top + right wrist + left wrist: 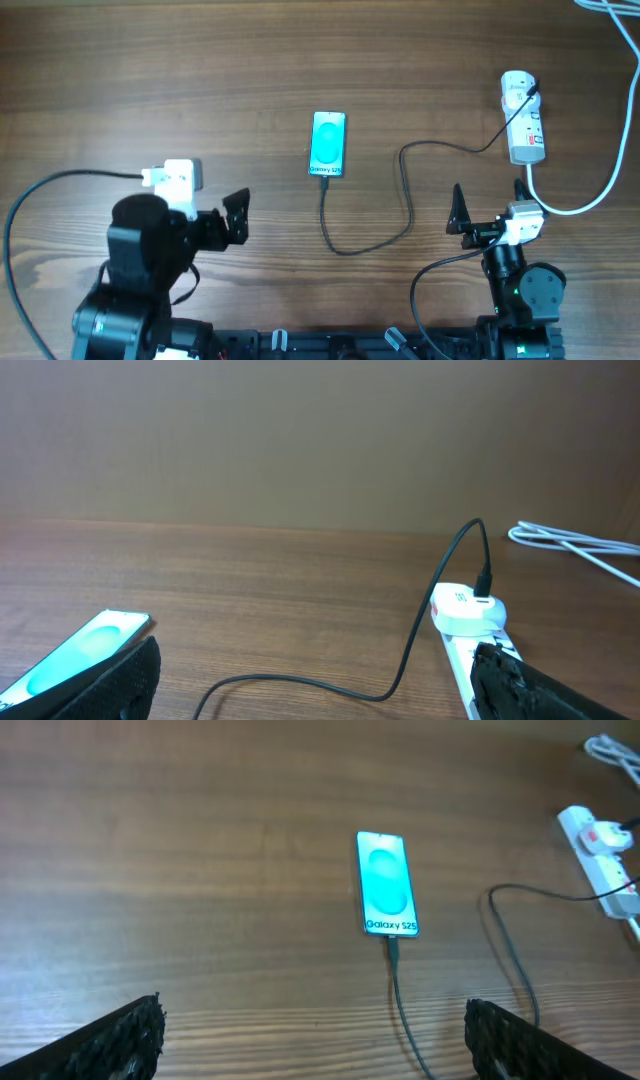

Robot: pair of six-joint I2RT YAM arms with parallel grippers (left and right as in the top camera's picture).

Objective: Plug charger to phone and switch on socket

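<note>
The phone (328, 143) lies flat mid-table with its cyan screen lit; it also shows in the left wrist view (385, 883) and at the left edge of the right wrist view (80, 650). The dark charger cable (345, 249) meets the phone's near end (392, 946), loops across the table (400, 670) and runs into a white adapter on the socket (523, 125). The socket also shows in the left wrist view (606, 868) and the right wrist view (462, 656). My left gripper (236, 216) (315, 1045) is open and empty, near-left of the phone. My right gripper (490, 204) (315, 680) is open and empty, just short of the socket.
A thick white cord (600, 200) curves from the socket's near end off the right edge, and shows far right in the right wrist view (570, 542). The wooden table (150, 80) extends left and back.
</note>
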